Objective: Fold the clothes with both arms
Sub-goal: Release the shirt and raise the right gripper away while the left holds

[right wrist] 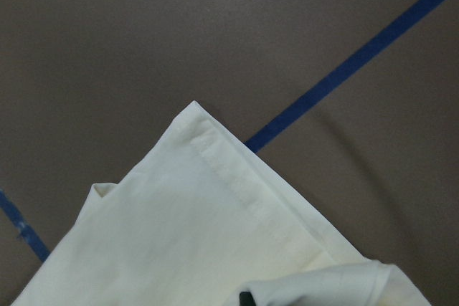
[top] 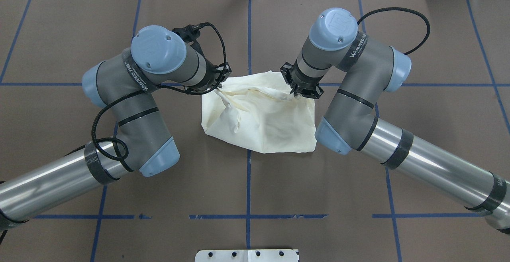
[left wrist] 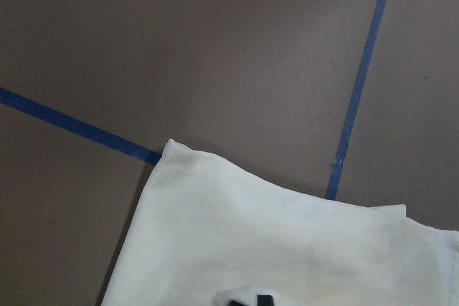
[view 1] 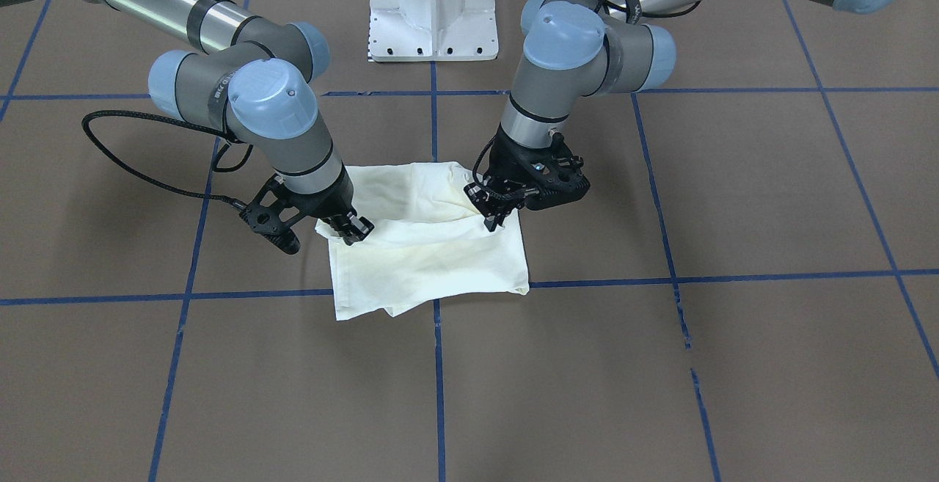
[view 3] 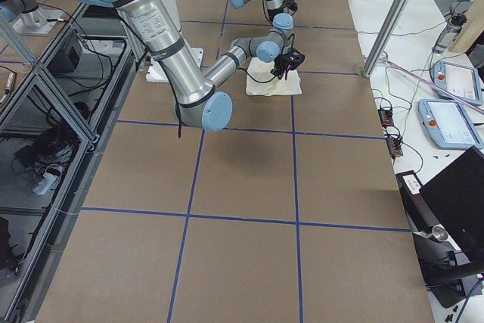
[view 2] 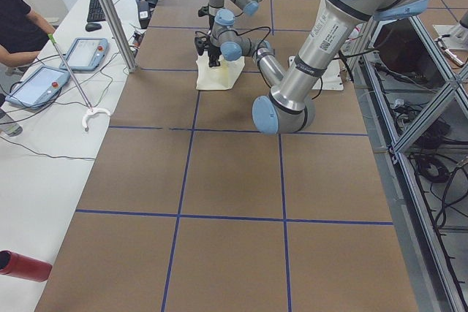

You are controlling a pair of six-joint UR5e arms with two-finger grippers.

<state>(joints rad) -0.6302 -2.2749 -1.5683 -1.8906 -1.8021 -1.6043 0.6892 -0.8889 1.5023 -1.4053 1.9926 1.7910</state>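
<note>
Overhead exterior view: the cream shirt [top: 263, 126] lies part-folded mid-tabletop [top: 179, 190], long axis left-right. Left hand [top: 219, 90] and right hand [top: 297, 91] each pinch a far corner, fingers narrow on fabric; the rest spreads nearward.

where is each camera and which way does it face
Front-facing: across the table, facing the robot, steeply down; left arm, right arm, left gripper and right gripper pinching the cream shirt.
Overhead: behind the robot, looking forward-down; both arms.
Exterior left: table's left end, looking along it; left arm nearest.
Exterior right: right end; right arm nearest.
Left wrist: down at a shirt corner; a fingertip sliver.
Right wrist: likewise.
Shared: both wrist views show shirt corners and blue tape.
</note>
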